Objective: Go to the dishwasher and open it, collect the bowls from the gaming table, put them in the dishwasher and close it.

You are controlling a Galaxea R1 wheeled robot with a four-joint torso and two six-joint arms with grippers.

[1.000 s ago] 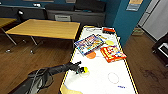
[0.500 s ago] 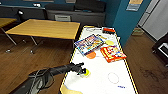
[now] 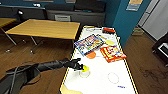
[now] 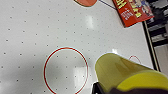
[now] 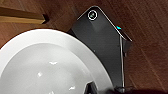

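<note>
**Yellow bowl lifted off gaming table, white bowl in right gripper**

L arm reaches in across the near-left edge of the gaming table (image 3: 100, 77) (white top, yellow edge). Left gripper (image 3: 82, 67) is pinched on a small yellow bowl (image 3: 85, 67), which sits at the fingertips just above the tabletop, over a red printed ring (image 4: 66, 70). In left wrist view the yellow bowl (image 4: 125, 73) looms large, tilted, rim clamped at the lower edge; table surface underneath is bare white w/ small dots.

Right wrist view: a white bowl (image 5: 47, 67) close under the camera, glossy inside, held over wood floor (image 5: 145, 32) w/ part of the robot's dark base (image 5: 105, 42) below it. Right gripper (image 5: 90, 90) looks closed on its rim, though fingers are hard to make out.

Still on the table, farther off: a colourful game box (image 3: 88, 44), a red box (image 3: 112, 53), an orange disc (image 3: 91, 55) between them, a pale yellow disc (image 3: 109, 42) near the far end. Can't tell whether those discs are bowls or lids.

Handling, my read: yellow bowl prob. light plastic, stiff, smooth – rim pinch works but it can swing or slip if tilted more; keep it level. White bowl looks ceramic or hard melamine: heavier, slick glaze, could chip if dropped on the floor. Grip deep on the rim, move slow.

Dishwasher isn't visible from here.
</note>
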